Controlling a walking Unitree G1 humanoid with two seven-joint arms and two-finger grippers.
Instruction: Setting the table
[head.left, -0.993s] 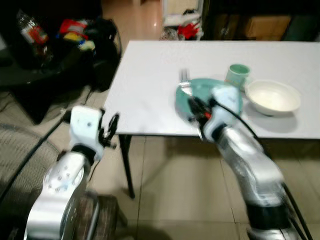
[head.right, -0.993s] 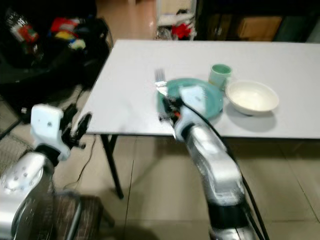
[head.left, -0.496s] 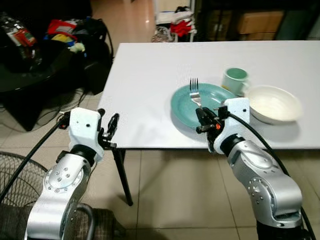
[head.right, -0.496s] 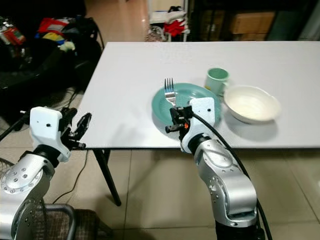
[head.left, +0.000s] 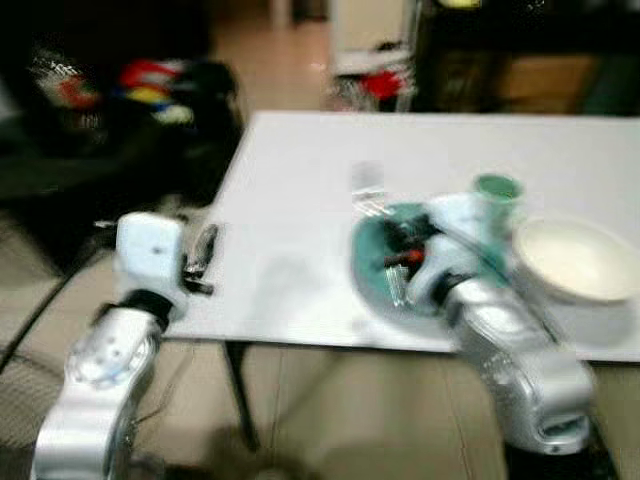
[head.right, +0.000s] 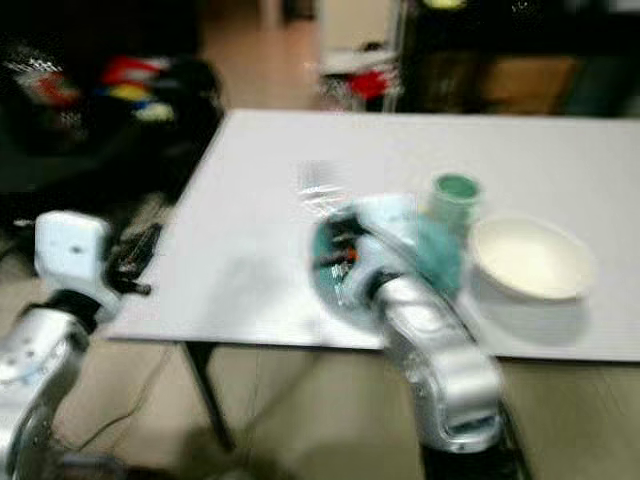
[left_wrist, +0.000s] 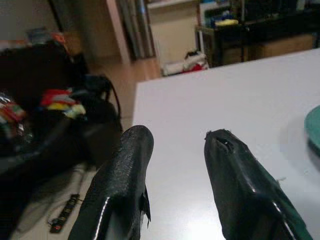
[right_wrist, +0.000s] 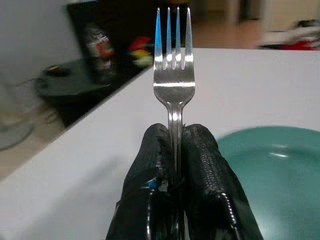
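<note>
Tiles of the floor (head.left: 330, 400) lay nearest, under the white table's (head.left: 300, 170) front edge. At the table's near left corner the left gripper (left_wrist: 175, 165) hung with its two black fingers spread and nothing between them, seemingly kept out of the way while the other arm worked. Over the near rim of the teal plate (right_wrist: 270, 160), the right gripper (right_wrist: 174, 150) had its fingers pressed together on the handle of a steel fork (right_wrist: 173, 55), tines pointing away from the wrist. The pinch sat high on the handle, probably so the fork could be laid flat beside the plate as its place setting. The head views were blurred, so I could not tell whether the fork touched the plate. Behind the plate stood a green mug (head.left: 497, 190), and right of it a white bowl (head.left: 575, 260), grouped as one setting. Beyond the table's left side lay dark bags with coloured items (head.left: 150, 90).
</note>
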